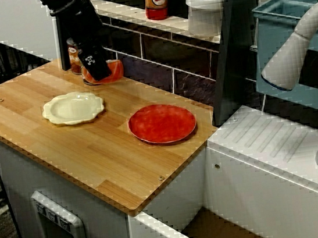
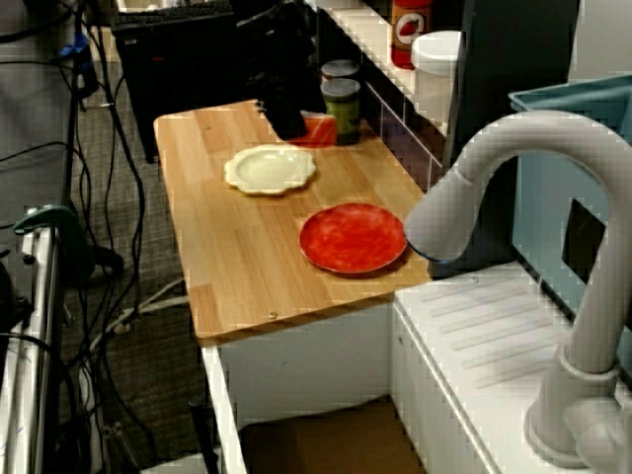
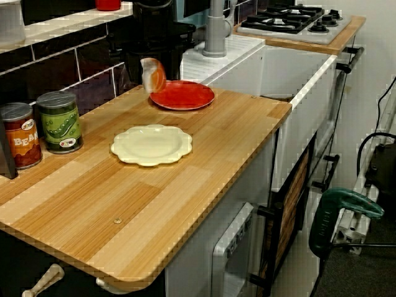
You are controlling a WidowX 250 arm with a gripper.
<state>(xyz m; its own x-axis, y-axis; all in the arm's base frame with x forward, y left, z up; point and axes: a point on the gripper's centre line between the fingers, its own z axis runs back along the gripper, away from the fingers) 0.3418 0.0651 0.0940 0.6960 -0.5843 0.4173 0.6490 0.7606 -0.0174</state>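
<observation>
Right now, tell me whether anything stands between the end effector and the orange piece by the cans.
Nothing visible does. The end effector sits right against the orange piece. The cans stand just beside them, not between; the cream plate lies apart, nearer the front.

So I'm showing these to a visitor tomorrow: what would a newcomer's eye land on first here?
Likely the red plate, bright on the wooden counter, with the cream plate to its left in the view from above. Next, the black fingers at the back wall, at an orange piece next to the cans.
</observation>
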